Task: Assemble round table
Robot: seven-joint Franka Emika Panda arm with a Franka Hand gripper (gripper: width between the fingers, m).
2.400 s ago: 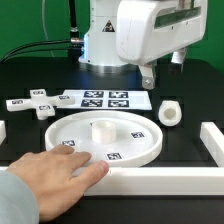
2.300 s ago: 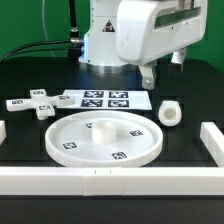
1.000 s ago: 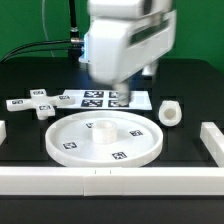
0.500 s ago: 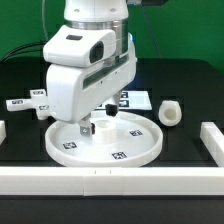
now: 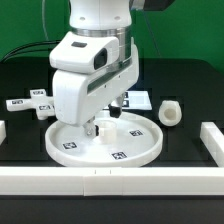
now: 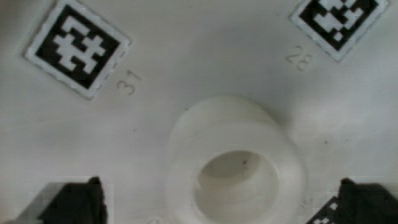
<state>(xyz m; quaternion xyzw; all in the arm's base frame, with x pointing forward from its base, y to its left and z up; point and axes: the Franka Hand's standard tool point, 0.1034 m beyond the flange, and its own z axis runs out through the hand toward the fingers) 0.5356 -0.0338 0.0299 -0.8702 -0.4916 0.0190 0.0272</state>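
Note:
The large round rimmed disc lies on the black table in the exterior view, with tags on its face. My gripper hangs low over the disc's middle, its fingers spread either side of the raised hub there. In the wrist view the hub sits between my two dark fingertips, with the disc's tagged face around it; the jaws are open and hold nothing. The short cylinder post stands to the exterior view's right of the disc. The cross-shaped piece lies at the exterior view's left.
The marker board lies behind the disc, mostly hidden by the arm. Long white border bars run along the front and the exterior view's right of the table.
A hand that rested on the disc has gone. The arm swung from the exterior view's right toward the left and came down over the disc's middle.

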